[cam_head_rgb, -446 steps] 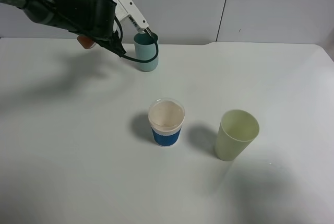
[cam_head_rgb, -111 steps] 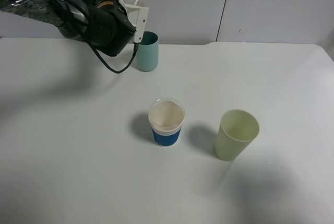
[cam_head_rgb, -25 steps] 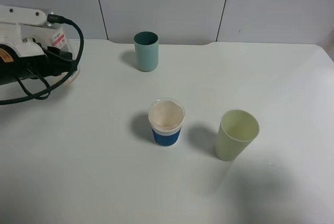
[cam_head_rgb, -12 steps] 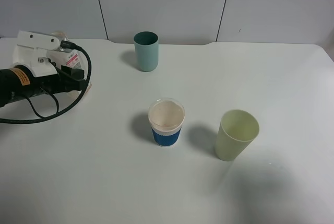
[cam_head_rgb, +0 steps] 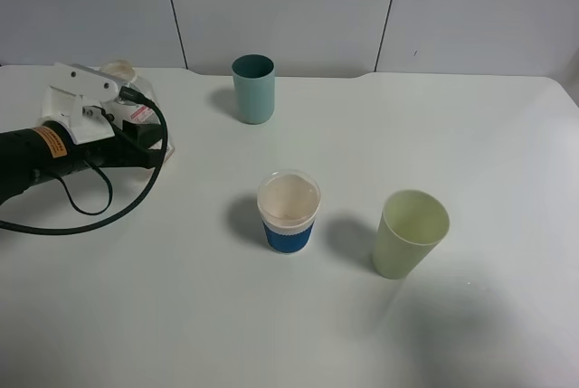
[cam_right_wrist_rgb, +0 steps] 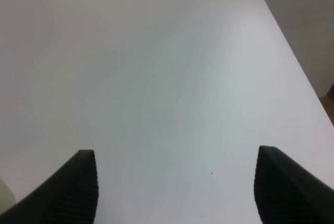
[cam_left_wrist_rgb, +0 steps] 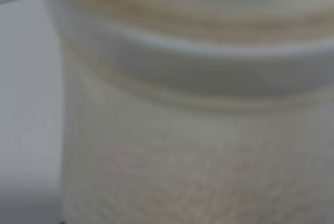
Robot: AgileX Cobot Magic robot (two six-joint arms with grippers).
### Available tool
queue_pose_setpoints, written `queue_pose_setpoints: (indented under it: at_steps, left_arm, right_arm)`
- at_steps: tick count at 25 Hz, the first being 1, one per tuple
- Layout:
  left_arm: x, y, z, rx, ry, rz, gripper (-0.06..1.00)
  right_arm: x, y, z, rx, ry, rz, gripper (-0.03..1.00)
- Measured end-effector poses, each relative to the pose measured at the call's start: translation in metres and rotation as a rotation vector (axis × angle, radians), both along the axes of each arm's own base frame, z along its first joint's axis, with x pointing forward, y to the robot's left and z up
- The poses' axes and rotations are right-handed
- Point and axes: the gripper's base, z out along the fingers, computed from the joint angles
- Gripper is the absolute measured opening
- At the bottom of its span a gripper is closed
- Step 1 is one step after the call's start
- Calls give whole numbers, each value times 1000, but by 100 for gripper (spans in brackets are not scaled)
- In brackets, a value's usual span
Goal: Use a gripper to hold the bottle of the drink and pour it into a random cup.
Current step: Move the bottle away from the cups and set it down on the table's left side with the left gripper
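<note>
Gripping the bottle [cam_head_rgb: 136,112], left gripper [cam_head_rgb: 145,135] (near table [cam_head_rgb: 298,334] edge)

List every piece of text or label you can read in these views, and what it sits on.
No text reads clearly.
Orange sticker on the left arm: print too small to read.
White-and-red label on the bottle: too small and partly hidden.
Cups: no print visible.
Wrist views: no text.

Bottle [cam_head_rgb: 136,108]: small, translucent, white-and-red label, wide neck; near table's far left edge, clamped in left gripper [cam_head_rgb: 145,130]; fills left wrist view, blurred. Drink: level not discernible. Cup [cam_head_rgb: 253,88]: tall teal, upright, far edge of table, apart from bottle.
</note>
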Motion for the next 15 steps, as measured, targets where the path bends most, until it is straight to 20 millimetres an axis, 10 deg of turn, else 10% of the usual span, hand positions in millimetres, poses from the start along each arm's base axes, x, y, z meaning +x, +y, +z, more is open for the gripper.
queue_pose_setpoints:
  at_steps: [15]
  left_arm:
    - [-1, -4, -25, 88, 20, -96, 36]
  right_arm:
    - [0, 0, 0, 0, 0, 0, 63]
